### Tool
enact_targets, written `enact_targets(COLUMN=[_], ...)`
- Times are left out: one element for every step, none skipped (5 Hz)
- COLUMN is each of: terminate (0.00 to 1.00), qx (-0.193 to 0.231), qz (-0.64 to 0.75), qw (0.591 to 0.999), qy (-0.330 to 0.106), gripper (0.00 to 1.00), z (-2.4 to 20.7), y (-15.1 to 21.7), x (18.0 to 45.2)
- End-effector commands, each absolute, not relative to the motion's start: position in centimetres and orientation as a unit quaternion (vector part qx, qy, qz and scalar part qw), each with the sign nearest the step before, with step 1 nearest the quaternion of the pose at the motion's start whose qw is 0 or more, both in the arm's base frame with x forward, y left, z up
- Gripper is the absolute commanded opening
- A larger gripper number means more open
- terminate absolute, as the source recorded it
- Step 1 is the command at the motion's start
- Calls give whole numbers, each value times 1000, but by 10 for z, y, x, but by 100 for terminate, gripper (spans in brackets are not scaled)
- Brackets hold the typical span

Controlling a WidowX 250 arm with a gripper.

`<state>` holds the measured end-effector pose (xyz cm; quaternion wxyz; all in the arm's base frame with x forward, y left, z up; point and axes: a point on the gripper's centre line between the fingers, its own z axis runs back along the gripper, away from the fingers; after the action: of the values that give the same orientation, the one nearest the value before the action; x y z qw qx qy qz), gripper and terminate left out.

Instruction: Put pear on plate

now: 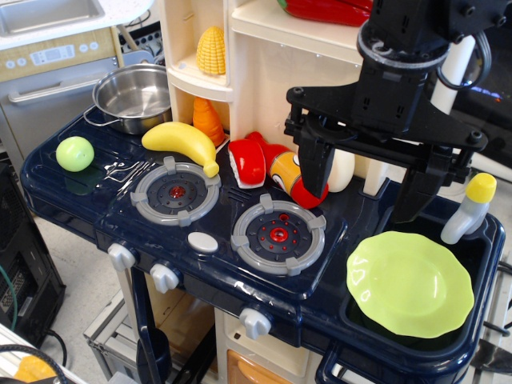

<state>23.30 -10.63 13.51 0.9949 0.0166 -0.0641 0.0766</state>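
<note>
Reach step pending: pincer [364, 188] hangs empty, fingers apart, above the plate [410, 284]; next move must cross the worktop [80, 192] to the pear [75, 154].

Pear [74, 153] sits at far left of the stove top [120, 212], well apart from the plate [410, 283], which lies in the sink recess at far right. Pot [134, 97] behind the pear. Banana [182, 142] right of the pear, behind the left burner [175, 193]. Right burner [278, 234] between left burner and plate. Gripper [366, 188] hangs above, behind the plate. Faucet [470, 209] at right edge.
</note>
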Motion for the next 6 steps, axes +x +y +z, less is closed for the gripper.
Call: enact_targets(terminate=[0,0,0,0,0,0], qx=[17,66,106,113,100,105], qz=[77,110,131,121,98,61], qw=[995,989,984,984,988,990], qy=[-64,-71,-66,-66,-67,-77], gripper=[100,100,100,100,100,100], z=[135,132,130,135,129,118], y=[-106,-69,-20,30,80,127], x=[233,228,227,228,228,234])
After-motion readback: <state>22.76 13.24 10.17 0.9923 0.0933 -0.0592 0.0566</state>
